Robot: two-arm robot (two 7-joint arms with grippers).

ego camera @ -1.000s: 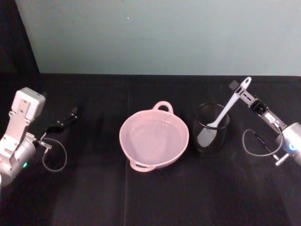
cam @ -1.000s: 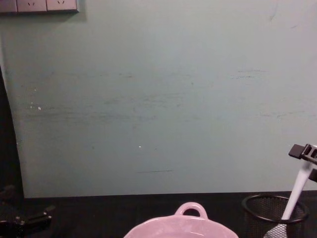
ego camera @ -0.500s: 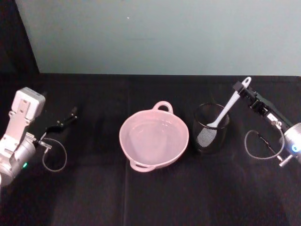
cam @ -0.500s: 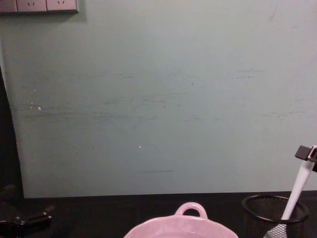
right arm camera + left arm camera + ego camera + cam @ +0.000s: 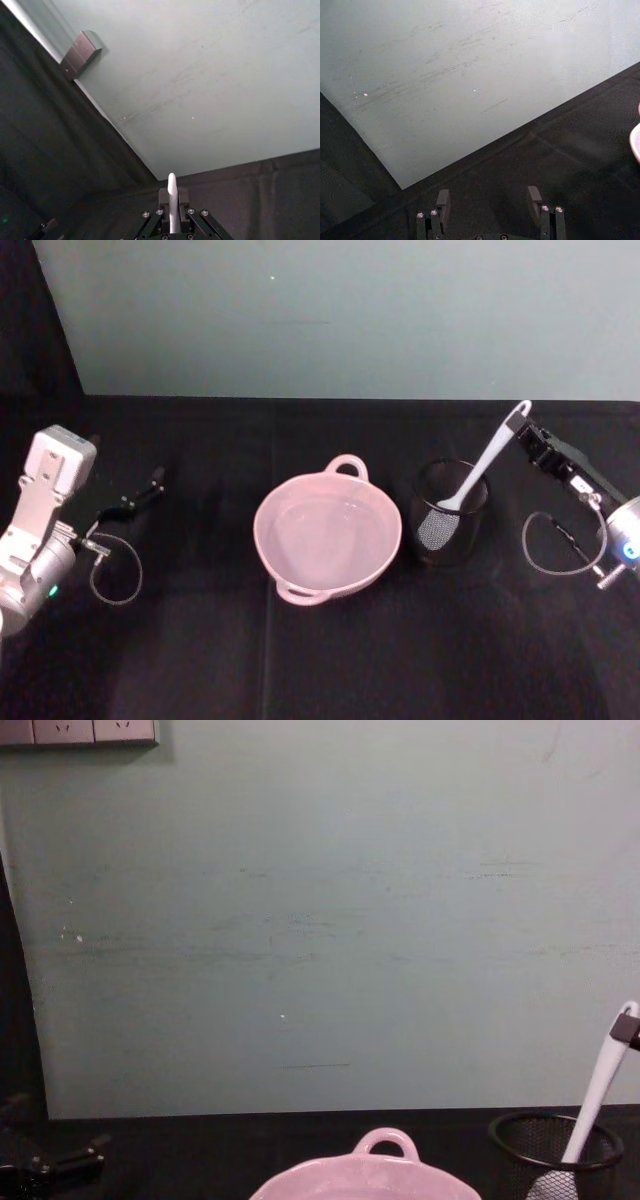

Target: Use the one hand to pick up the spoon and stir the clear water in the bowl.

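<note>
Spoon (image 5: 481, 462) stood as before, its flat head down inside the black mesh cup (image 5: 472, 540) just to the right of the bowl (image 5: 258, 532), its handle leaning up and away from the bowl. The change was in the right hand (image 5: 528, 433). A second earlier it had straddled the handle with its fingers apart, one of them on the bowl side of the handle. It had since drawn back away from the bowl to the hole end of the handle. In the right wrist view its fingers were drawn in close on either side of the handle, pinching it, with the rounded tip sticking up just beyond them. In the chest view the hand touched the handle a little below that tip. The spoon had not left the cup. The pale pink bowl held clear water and had not moved. The left hand (image 5: 150, 483) stayed parked well to the left of the bowl, its fingers spread wide around nothing. Everything rested on a tabletop (image 5: 330, 660) draped in black cloth. Behind the bowl rose a pale green wall (image 5: 350, 320) with faint scuff marks, and a white socket plate (image 5: 80, 730) sat high on it, to the bowl's left.
</note>
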